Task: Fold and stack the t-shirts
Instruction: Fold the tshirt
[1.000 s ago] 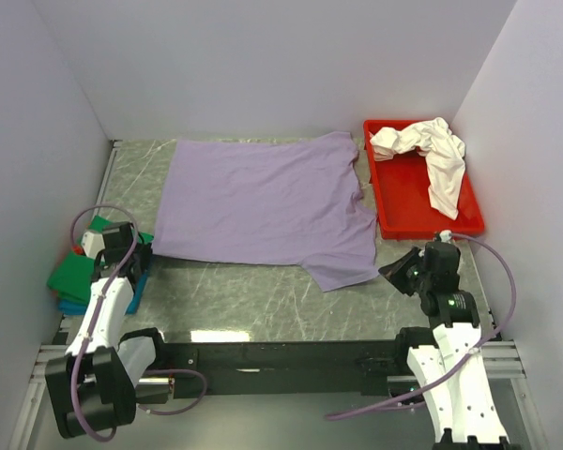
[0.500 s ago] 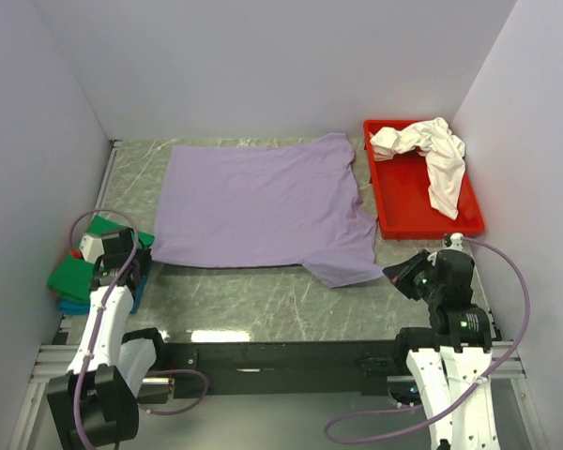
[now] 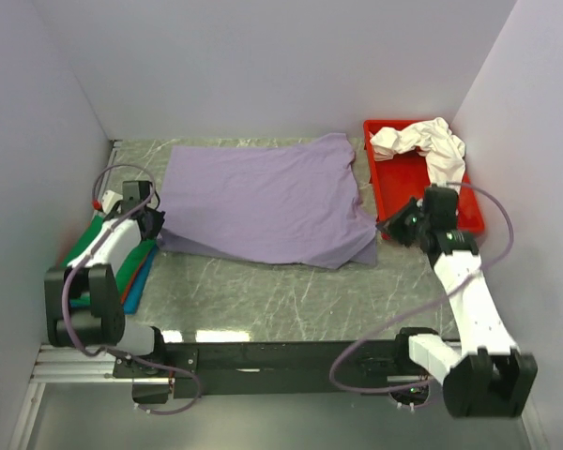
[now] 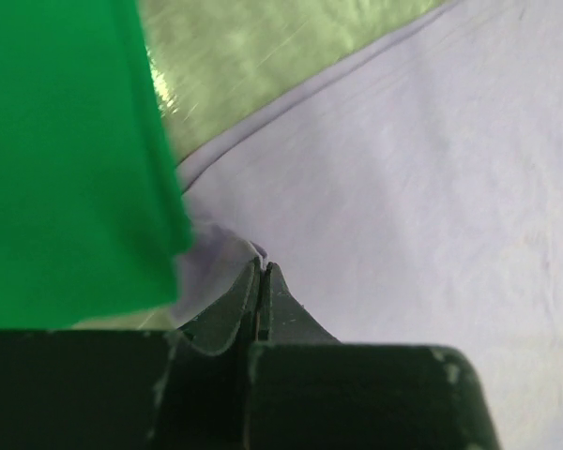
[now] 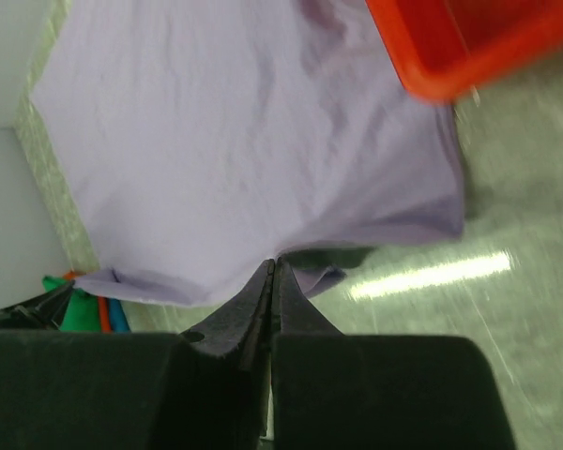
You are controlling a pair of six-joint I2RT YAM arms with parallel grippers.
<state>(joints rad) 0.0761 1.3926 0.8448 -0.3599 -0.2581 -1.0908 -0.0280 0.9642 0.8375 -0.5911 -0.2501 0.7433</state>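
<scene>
The lavender t-shirt [image 3: 263, 197] is seen spread across the far half of the table [image 3: 291, 291], its near hem raised off the surface at both ends. The near-left corner is pinched by the left gripper [image 3: 153, 223], fingers clenched on a small fold of cloth. The near-right corner, by the sleeve, is clamped the same way by the right gripper [image 3: 397, 228], with little fabric caught between the tips in either wrist view.

A slip is judged the main risk: so thin a bite could be lost as the hem is carried toward the far edge, and the fold would drop short or skewed. A crooked crease could also be caused if one corner is led ahead of the other. The right sleeve, doubled under at the near-right corner, may be bunched inside the fold.

The red tray [image 3: 372, 178], at the far-right corner and holding a crumpled white t-shirt [image 3: 436, 155], lies just beside the right gripper and could be knocked. The green t-shirt [image 3: 136, 264], stacked at the left edge, lies beneath the left arm and could be dragged.
</scene>
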